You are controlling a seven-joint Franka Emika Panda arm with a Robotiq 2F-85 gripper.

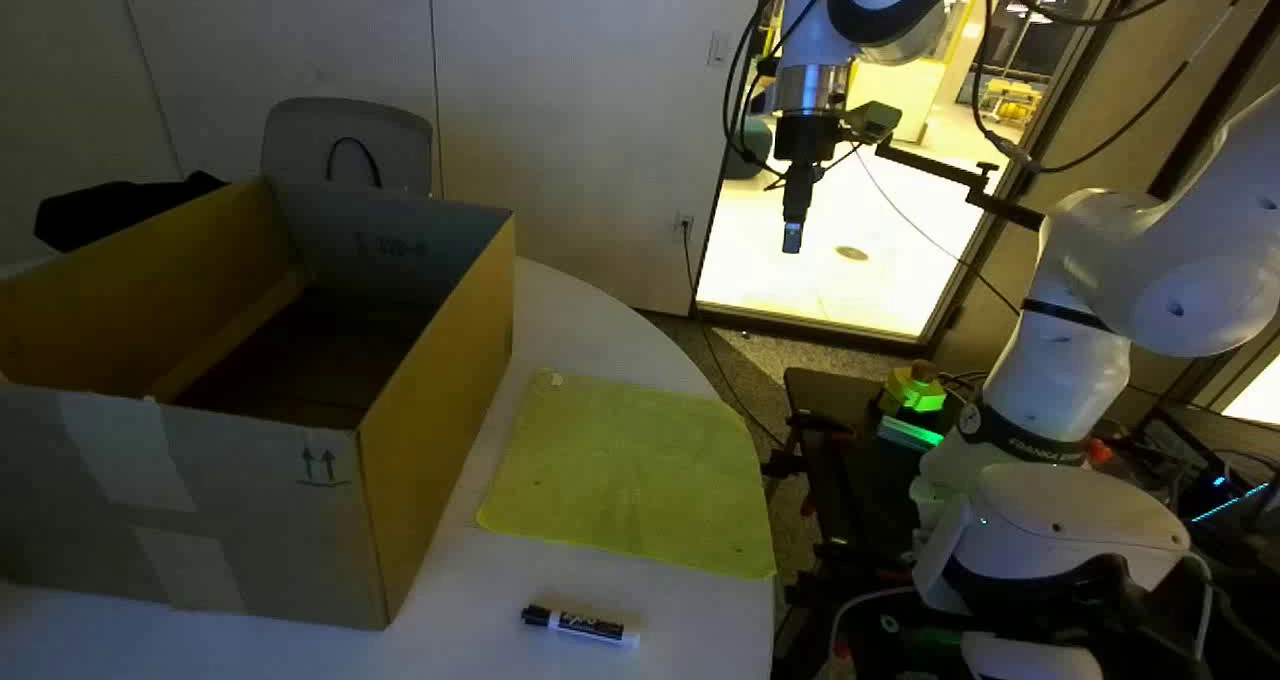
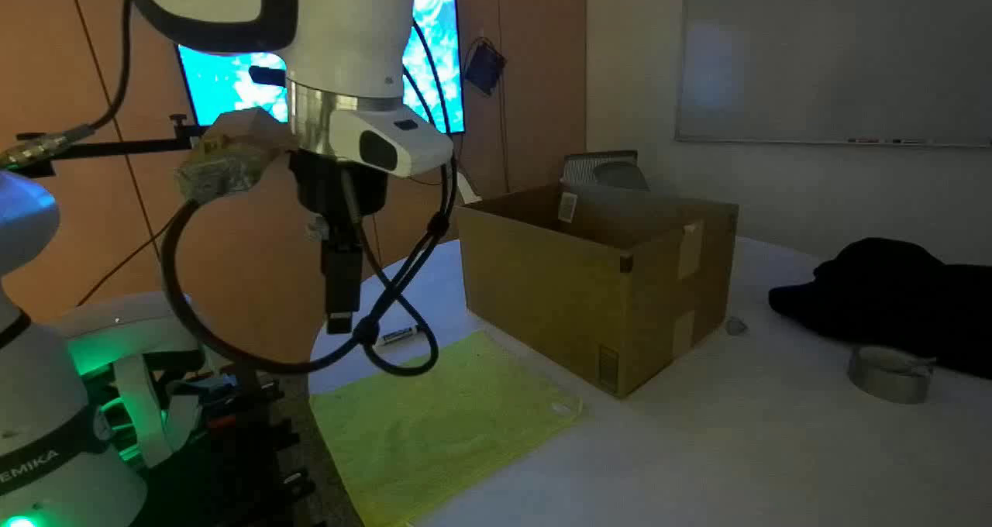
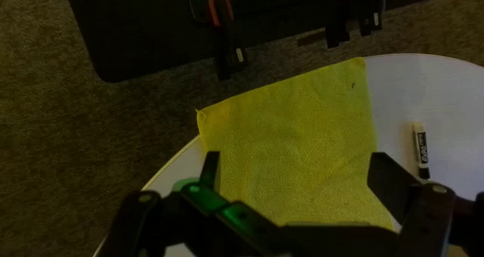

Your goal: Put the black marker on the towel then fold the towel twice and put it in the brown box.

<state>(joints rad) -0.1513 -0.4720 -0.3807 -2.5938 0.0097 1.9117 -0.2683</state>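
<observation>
The yellow towel (image 1: 630, 470) lies flat and unfolded on the white table, beside the brown box; it also shows in an exterior view (image 2: 442, 426) and in the wrist view (image 3: 295, 128). The black marker (image 1: 578, 625) lies on the table off the towel's side, apart from it, also seen in an exterior view (image 2: 399, 335) and the wrist view (image 3: 421, 151). The brown box (image 1: 440, 430) stands open at the top; it also shows in an exterior view (image 2: 535, 302). My gripper (image 3: 295, 158) is wide open and empty, high above the towel, pointing down in both exterior views (image 1: 793, 240) (image 2: 339, 325).
The round table's edge (image 3: 174, 161) runs under one towel corner. A dark robot stand with clamps (image 3: 228, 56) is close to that edge. A tape roll (image 2: 890, 376) and a black cloth (image 2: 891, 302) lie beyond the box. A grey chair (image 1: 350, 140) stands behind it.
</observation>
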